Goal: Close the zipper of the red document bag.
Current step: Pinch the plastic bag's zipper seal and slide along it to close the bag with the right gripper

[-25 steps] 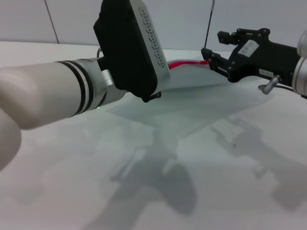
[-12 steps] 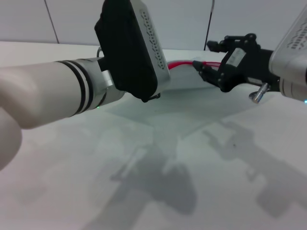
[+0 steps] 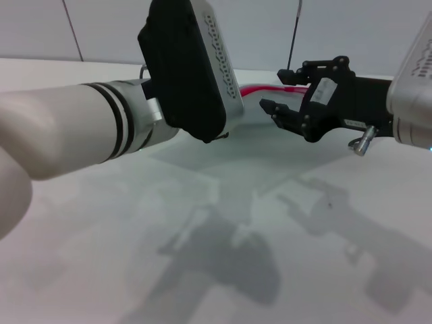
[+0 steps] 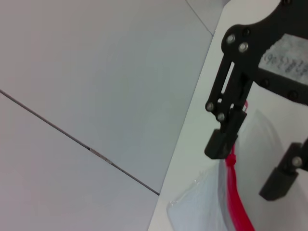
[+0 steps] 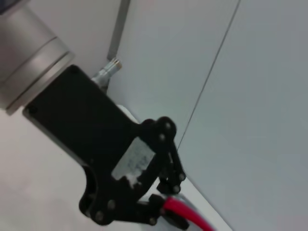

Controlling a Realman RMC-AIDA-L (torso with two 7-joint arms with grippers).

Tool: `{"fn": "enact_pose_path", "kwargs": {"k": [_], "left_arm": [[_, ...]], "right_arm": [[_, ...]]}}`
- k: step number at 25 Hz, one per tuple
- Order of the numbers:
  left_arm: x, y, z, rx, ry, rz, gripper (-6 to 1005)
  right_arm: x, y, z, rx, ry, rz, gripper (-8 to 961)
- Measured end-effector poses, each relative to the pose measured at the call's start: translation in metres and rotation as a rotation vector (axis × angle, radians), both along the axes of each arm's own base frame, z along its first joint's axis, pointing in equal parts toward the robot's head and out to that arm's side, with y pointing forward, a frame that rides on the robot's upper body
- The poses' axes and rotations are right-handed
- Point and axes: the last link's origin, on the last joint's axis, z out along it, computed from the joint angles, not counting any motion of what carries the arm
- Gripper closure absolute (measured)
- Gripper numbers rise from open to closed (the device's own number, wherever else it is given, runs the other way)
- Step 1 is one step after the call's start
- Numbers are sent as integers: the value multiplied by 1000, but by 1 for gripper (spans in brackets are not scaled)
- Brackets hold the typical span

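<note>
**Robot body: pale arms, black grippers**

Left arm [image 3: 61,135]: smooth cream-white shell, with two thin black rings just behind the wrist. Ahead of the rings, a bulky black housing with a grey face plate carrying a row of small holes. Left gripper [image 5: 163,211]: black linkage bars joined by round pivot screws, a white label with dark print on its side. Right gripper [image 3: 273,111]: same black bars, silver screws, white label, a small metal pin behind it, then a silver-grey cylinder.
</note>
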Motion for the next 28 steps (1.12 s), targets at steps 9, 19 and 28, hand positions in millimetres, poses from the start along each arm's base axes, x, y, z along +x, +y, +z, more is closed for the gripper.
{"fn": "enact_pose_path", "kwargs": {"k": [9, 19, 28], "left_arm": [[8, -2, 2, -1, -2, -22, 942], [9, -2, 2, -3, -1, -26, 943], [10, -3, 3, 1, 4, -38, 944]], "right_arm": [[-6, 4, -7, 46, -68, 50, 471], [-1, 14, -8, 91, -74, 36, 472], [5, 19, -10, 98, -73, 12, 573]]}}
